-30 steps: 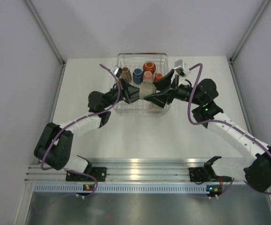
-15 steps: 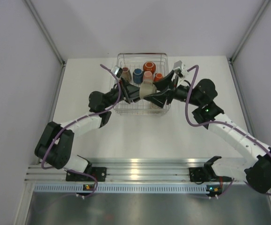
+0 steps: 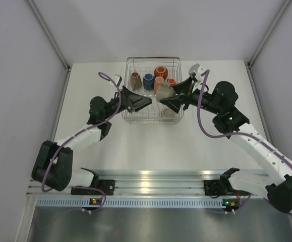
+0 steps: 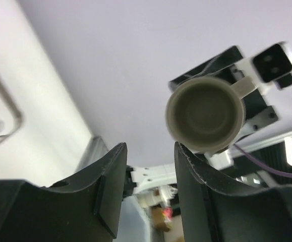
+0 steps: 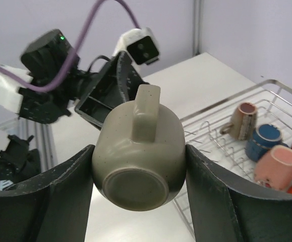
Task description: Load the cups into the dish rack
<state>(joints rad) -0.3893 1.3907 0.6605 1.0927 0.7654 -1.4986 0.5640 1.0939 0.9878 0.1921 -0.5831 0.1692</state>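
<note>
Left claw (image 4: 149, 151) has spread and drawn back, leaving the olive cup (image 5: 135, 135) clamped in right claw (image 5: 138, 166).

This is a robotics lab test cell. Two robot arms (image 3: 80, 135) are bolted to an aluminium rail (image 3: 151, 181) at the edge of a bare white table (image 3: 135, 146). Plain white panels (image 3: 14, 75) on metal posts (image 3: 48, 33) box it in. Purple cables (image 3: 199, 112) loop along the arms. The only household items are a dish rack (image 3: 153, 58) and cups (image 3: 149, 80).
</note>
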